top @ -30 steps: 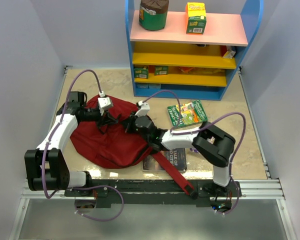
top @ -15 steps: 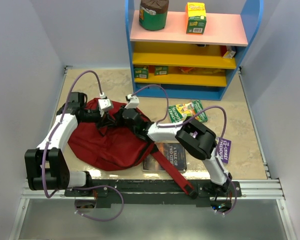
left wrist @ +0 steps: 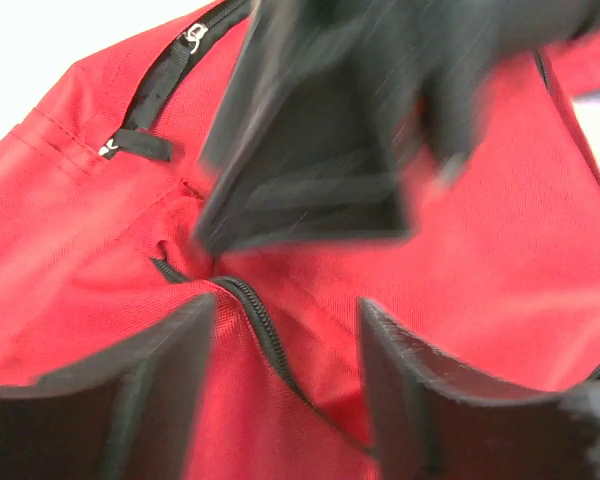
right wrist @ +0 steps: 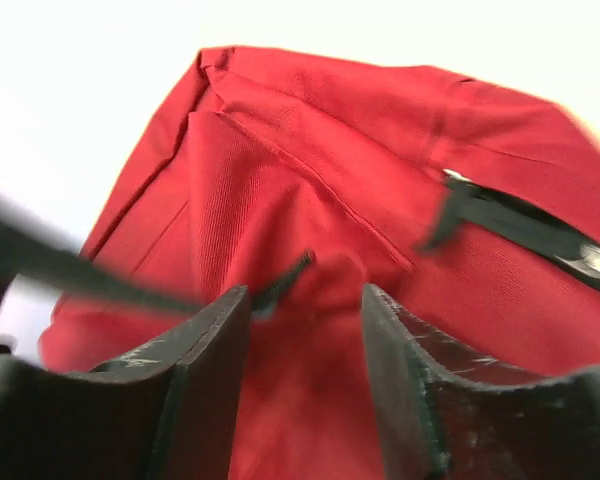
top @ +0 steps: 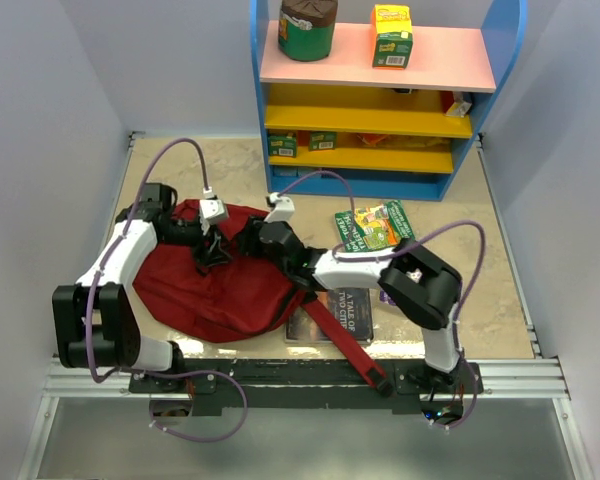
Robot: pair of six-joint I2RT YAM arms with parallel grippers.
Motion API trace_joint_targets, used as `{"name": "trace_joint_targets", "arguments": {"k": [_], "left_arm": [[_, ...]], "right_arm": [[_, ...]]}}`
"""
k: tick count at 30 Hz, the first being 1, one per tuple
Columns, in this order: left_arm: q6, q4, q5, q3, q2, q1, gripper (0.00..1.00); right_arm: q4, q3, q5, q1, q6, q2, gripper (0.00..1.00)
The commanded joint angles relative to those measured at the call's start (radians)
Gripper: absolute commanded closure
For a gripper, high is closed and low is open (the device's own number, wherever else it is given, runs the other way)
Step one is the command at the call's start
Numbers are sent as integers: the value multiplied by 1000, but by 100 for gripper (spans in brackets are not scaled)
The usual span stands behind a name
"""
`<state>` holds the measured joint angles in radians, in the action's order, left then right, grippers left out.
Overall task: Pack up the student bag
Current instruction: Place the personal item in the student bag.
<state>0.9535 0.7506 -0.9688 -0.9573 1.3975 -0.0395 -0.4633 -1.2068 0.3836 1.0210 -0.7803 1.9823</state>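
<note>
Student bag [top: 212,292] looks soft and floppy — pinch fabric by the zipper [left wrist: 248,298]. Left gripper [left wrist: 285,345], right gripper [right wrist: 305,330] both spread, empty.

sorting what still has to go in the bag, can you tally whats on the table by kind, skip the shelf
red backpack: 1
book: 2
purple thing, mostly hidden by the right arm, kind unclear: 1
total: 4
</note>
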Motion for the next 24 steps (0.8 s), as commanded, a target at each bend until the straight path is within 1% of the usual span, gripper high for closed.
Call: {"name": "trace_joint_targets", "arguments": {"k": [1, 2, 3, 4, 5, 6, 7, 8, 9, 10, 12, 13, 14, 15, 17, 20, 24], "left_arm": [[220, 231, -56, -186, 38, -48, 29], [263, 341, -64, -225, 46, -77, 28], [360, 401, -61, -265, 57, -88, 28], [413, 464, -58, -344, 79, -102, 28], [466, 566, -45, -383, 95, -126, 29], [434, 567, -25, -406, 100, -135, 31], [438, 567, 28, -417, 91, -141, 32], [458, 567, 62, -402, 77, -146, 35], [517, 567, 94, -352, 42, -145, 37], [546, 567, 138, -321, 25, -145, 43], [611, 569, 172, -235, -18, -137, 51], [634, 569, 203, -210, -35, -125, 58], [678, 569, 212, -186, -51, -120, 61], [695, 569, 226, -149, -84, -114, 62], [720, 569, 234, -126, -118, -103, 63], [722, 569, 249, -123, -123, -99, 63], [728, 569, 306, -100, -120, -86, 63]], "right_arm": [[-11, 139, 103, 1, 4, -181, 43], [-30, 162, 104, -1, 4, -204, 43], [-37, 182, 110, 1, 4, -224, 43], [-43, 214, 115, -1, 7, -240, 43], [-55, 226, 101, 2, 7, -269, 44], [-57, 236, 91, 8, 18, -281, 45], [-57, 246, 92, 16, 24, -292, 45], [-57, 248, 100, 36, 35, -306, 46], [-55, 251, 101, 48, 50, -310, 47], [-54, 253, 101, 72, 59, -315, 48], [-61, 256, 104, 102, 94, -316, 50], [-73, 257, 106, 131, 108, -313, 50], [-89, 262, 97, 146, 134, -310, 50], [-106, 271, 89, 157, 144, -307, 50], [-107, 262, 72, 178, 151, -290, 50], [-120, 253, 51, 186, 162, -278, 46], [-123, 219, -3, 188, 176, -240, 43]]}}
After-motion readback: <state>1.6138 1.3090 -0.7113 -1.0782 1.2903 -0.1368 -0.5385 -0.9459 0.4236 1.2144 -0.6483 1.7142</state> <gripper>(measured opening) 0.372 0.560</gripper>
